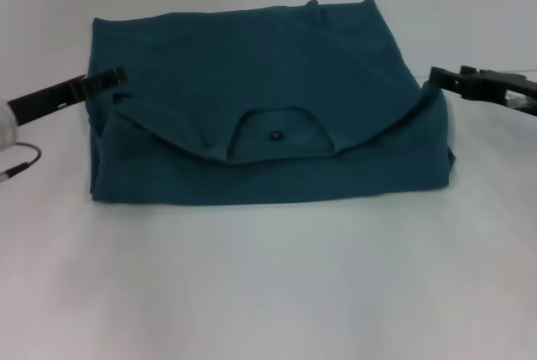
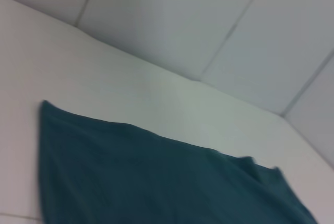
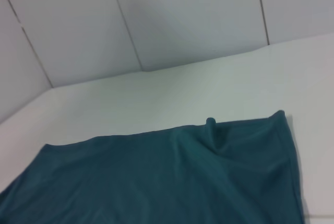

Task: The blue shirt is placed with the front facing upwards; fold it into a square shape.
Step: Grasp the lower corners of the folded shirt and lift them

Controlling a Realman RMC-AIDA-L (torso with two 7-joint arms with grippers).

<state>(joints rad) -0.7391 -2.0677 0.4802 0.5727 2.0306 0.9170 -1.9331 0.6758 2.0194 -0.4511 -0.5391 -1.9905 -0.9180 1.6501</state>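
Note:
The blue shirt point(image 1: 252, 66) lies on the white table, folded into a broad rectangle. Its shoulder part is turned over toward the front, so the collar and a small dark neck label point(image 1: 275, 135) face up. That turned edge sags in a curve between the two grippers. My left gripper point(image 1: 120, 77) is at the shirt's left edge, open at the left shoulder corner. My right gripper point(image 1: 435, 77) is at the right edge, open at the right shoulder corner. Both wrist views show only the flat far part of the blue shirt point(image 2: 156, 182) point(image 3: 172, 177).
The white table point(image 1: 268, 293) extends in front of the shirt and to both sides. Pale wall panels point(image 3: 182, 20) rise behind the table's far edge. A thin cable point(image 1: 21, 163) loops by my left arm.

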